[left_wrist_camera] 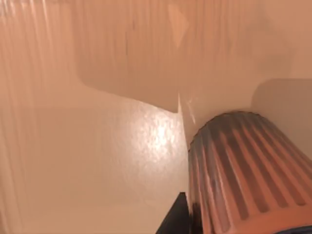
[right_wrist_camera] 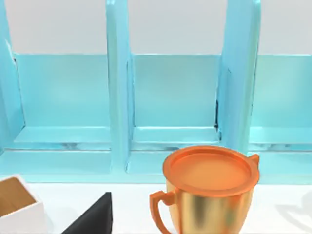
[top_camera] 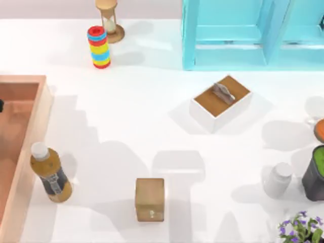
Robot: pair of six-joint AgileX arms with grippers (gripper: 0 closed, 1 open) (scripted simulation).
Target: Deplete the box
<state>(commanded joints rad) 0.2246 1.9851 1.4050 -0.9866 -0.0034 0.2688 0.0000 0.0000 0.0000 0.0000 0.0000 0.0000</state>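
The box (top_camera: 44,109) is a large pale-wood crate with a reddish-orange inside, cut off by the left edge of the table. In the left wrist view I look down into the box's floor (left_wrist_camera: 107,161) and wall. A ribbed grey-and-orange cylinder (left_wrist_camera: 243,170) lies there, close beside a dark part of my left gripper (left_wrist_camera: 176,220). A dark bit of that arm (top_camera: 1,105) shows over the box at the picture's left edge. A dark part of my right gripper (right_wrist_camera: 92,219) hangs low at the table's right side, facing a gold cup with an orange lid (right_wrist_camera: 209,187).
An amber bottle (top_camera: 50,174) stands just right of the box. A tan cube (top_camera: 150,199), a white box with brown top (top_camera: 221,101), a ring stack (top_camera: 99,47), an hourglass (top_camera: 109,20) and a cyan shelf (top_camera: 253,33) stand around. A white bottle (top_camera: 278,179), dark cup (top_camera: 316,172) and plant (top_camera: 301,230) crowd the right.
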